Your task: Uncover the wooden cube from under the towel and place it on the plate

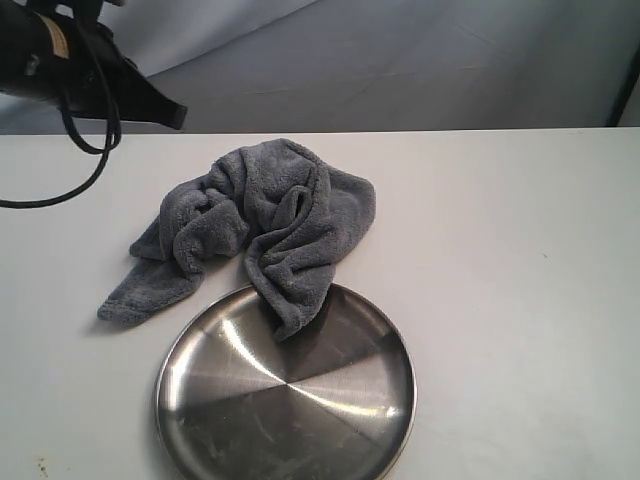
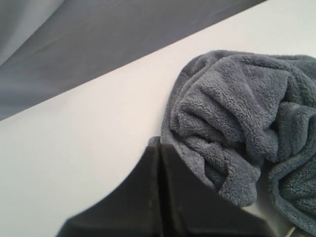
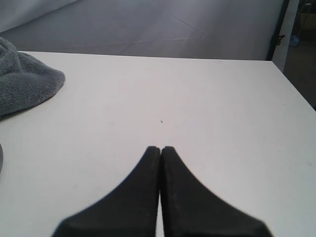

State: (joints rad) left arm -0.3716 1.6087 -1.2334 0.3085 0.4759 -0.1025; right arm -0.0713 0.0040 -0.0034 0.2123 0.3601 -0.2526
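Wooden cube first: I cannot see it in any view. My guess is that it sits under the towel (image 1: 268, 215), which lies bunched in a thick heap on the white table (image 1: 500, 300). One fold trails over the far rim of the steel plate (image 1: 300, 420). The plate has nothing else on it, so no part of the task looks done yet.

My left claw (image 2: 159, 148) hangs just beside the heap, on the side away from the plate. Its jaws are pressed flat together and hold nothing. My right claw (image 3: 160, 148) is the same, closed and empty, well apart from the towel over bare table.

The step in hand is getting the cloth off, and the left claw is the one placed for it. I would spread the jaws wide before I go down. Then I would pinch a raised ridge of fleece high on the mound, not deep in it, so I take cloth only and not the block beneath.

I would lift straight up until the folds hang free. Then I would carry the towel away from the plate, so the trailing fold leaves the rim. A low sideways drag could roll the cube or push the plate along.
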